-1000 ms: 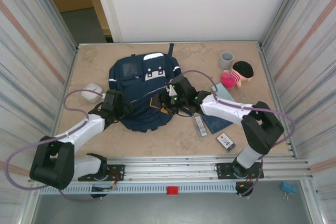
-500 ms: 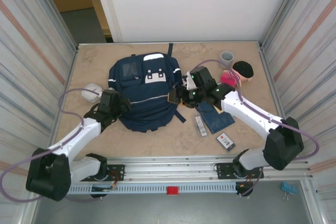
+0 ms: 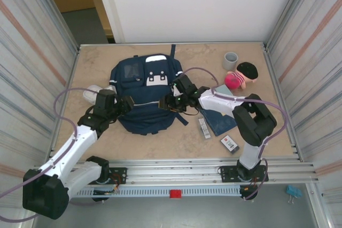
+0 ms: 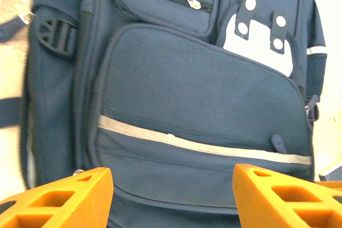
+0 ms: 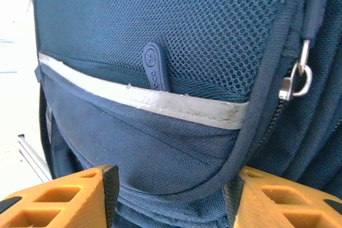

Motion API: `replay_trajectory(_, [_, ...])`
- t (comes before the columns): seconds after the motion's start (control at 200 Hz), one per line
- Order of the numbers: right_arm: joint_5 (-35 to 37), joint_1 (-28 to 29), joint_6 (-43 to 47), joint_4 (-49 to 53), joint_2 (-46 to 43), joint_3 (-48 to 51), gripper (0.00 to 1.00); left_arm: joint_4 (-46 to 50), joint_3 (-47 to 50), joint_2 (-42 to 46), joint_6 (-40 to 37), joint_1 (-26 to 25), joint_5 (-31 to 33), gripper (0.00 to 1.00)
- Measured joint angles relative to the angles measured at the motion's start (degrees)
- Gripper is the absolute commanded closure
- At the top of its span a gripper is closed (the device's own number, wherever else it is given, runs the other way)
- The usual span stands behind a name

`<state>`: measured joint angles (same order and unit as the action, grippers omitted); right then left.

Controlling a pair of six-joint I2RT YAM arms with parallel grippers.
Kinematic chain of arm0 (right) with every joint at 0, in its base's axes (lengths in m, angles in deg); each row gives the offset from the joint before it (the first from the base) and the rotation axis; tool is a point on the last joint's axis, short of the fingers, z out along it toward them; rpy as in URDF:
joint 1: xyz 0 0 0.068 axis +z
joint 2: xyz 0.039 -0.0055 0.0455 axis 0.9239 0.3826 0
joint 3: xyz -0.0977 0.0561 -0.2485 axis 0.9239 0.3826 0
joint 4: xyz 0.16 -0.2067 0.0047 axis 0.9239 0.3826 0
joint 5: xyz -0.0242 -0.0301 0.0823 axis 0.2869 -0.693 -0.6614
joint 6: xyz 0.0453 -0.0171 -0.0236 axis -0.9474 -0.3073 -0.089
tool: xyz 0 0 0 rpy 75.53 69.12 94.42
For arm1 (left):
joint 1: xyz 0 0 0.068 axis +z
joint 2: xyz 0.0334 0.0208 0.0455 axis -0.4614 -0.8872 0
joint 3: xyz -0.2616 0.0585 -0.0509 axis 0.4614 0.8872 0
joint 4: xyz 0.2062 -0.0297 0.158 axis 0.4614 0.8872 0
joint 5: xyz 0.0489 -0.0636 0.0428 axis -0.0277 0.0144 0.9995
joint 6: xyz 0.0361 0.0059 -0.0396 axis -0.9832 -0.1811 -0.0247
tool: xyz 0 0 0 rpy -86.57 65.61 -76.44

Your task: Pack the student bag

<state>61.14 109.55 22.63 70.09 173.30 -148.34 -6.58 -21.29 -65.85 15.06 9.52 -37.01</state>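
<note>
The student bag [image 3: 145, 97] lies flat between the 2 grippers. The left gripper [image 4: 173, 185] is held with jaws apart, empty. The lower edge of the bag's front pocket is straddled by the right gripper [image 5: 171, 185]; it is not pinched. Loose fabric could be caught and the bag dragged unopened.
</note>
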Motion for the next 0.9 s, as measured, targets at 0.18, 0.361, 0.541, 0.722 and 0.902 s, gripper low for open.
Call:
replay_trajectory(0.18, [0.1,0.7,0.7,1.4,-1.5,-0.7,0.42,-0.2,-0.2,-0.8,-0.8,-1.9,-1.4,0.41])
replay_trajectory(0.361, [0.1,-4.2,5.1,9.9,-12.8,0.7,0.39,-0.3,-2.6,-1.6,-1.1,-4.5,-1.4,0.41])
replay_trajectory(0.541, [0.5,-18.1,8.2,16.5,-27.1,12.4,0.35,-0.6,-3.3,-1.8,-1.1,-7.2,-1.2,0.41])
replay_trajectory(0.722, [1.0,-27.9,9.7,21.9,-29.3,23.0,0.34,-0.7,-3.3,-2.5,-1.1,-8.4,-0.9,0.41])
replay_trajectory(0.902, [1.0,-32.1,9.7,21.4,-29.7,27.8,0.34,-1.4,-3.3,-2.9,-1.0,-8.4,-0.9,0.41])
